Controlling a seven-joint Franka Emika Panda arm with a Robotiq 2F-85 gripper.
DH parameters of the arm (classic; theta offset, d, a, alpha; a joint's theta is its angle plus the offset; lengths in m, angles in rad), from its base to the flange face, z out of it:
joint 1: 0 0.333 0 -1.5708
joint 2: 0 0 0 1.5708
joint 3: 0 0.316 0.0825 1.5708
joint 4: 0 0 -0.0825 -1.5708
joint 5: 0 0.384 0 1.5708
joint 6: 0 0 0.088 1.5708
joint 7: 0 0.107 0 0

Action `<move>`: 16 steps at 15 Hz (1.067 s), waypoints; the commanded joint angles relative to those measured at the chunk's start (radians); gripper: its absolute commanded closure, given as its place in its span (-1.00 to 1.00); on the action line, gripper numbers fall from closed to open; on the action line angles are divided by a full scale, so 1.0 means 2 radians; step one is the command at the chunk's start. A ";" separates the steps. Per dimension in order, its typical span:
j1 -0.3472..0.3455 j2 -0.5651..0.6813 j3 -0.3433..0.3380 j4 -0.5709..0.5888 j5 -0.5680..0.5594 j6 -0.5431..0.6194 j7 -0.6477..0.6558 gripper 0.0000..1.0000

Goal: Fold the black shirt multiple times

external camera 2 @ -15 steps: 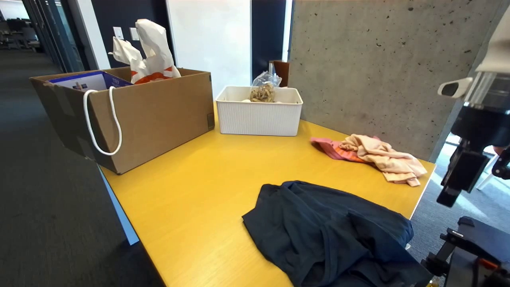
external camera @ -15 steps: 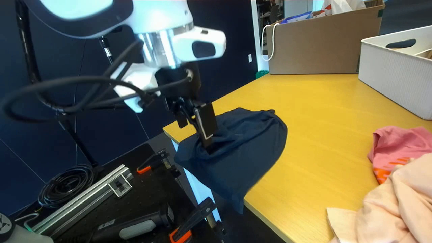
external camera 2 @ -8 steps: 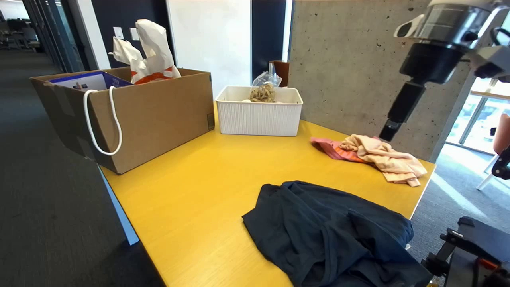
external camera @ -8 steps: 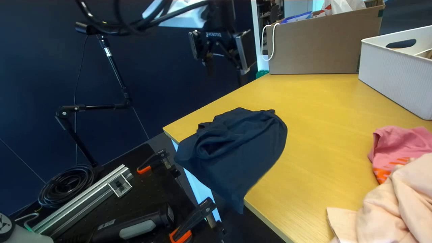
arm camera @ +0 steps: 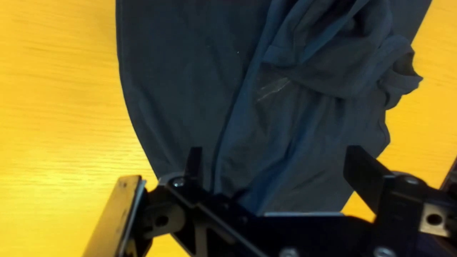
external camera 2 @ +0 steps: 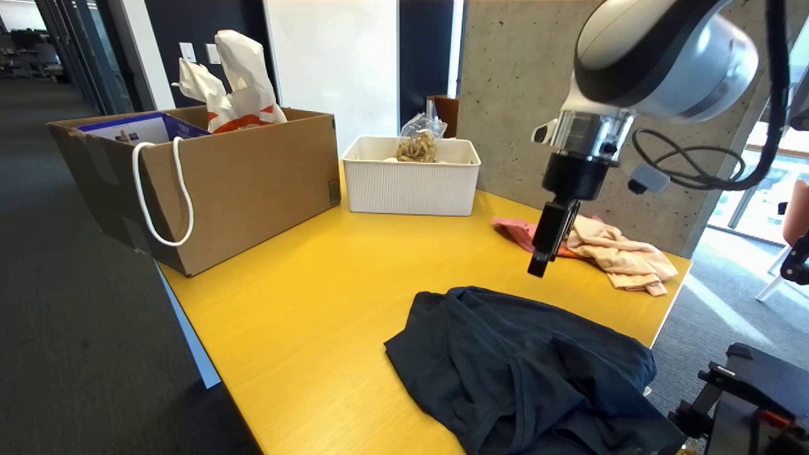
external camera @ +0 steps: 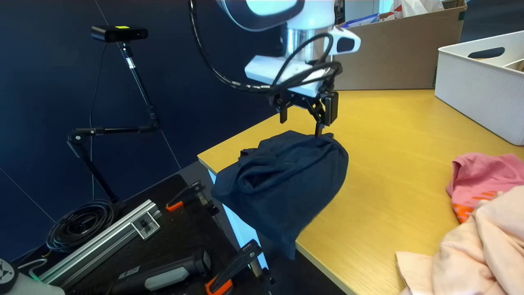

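Observation:
The black shirt (external camera: 294, 184) lies bunched and partly folded on the yellow table, with one part hanging over the table's edge. It also shows in an exterior view (external camera 2: 499, 360) and fills the middle of the wrist view (arm camera: 192, 82), with loose folds and a rumpled heap at upper right. My gripper (external camera: 302, 125) is open and empty, pointing down above the shirt's far end. In an exterior view the gripper (external camera 2: 538, 268) is edge-on and clear above the cloth. In the wrist view the gripper (arm camera: 274, 148) has its fingers wide apart, with shirt cloth visible below and between them.
A pink cloth (external camera: 483, 176) and a pale peach cloth (external camera: 487, 250) lie crumpled on the table (external camera 2: 303, 322). A cardboard box (external camera 2: 253, 183) and a white bin (external camera 2: 411, 186) stand at the back. A black bench with clamps (external camera: 241, 258) adjoins the table's edge.
My gripper has risen from in front of the shirt's bunched part, swung across, and come down above its far end. The shirt has not visibly moved.

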 commanded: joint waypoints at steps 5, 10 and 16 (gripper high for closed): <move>-0.010 0.161 0.019 0.156 -0.081 -0.012 0.042 -1.00; -0.006 0.228 0.028 0.245 -0.124 -0.005 0.054 -1.00; -0.014 0.306 0.031 0.348 -0.144 -0.023 0.061 -1.00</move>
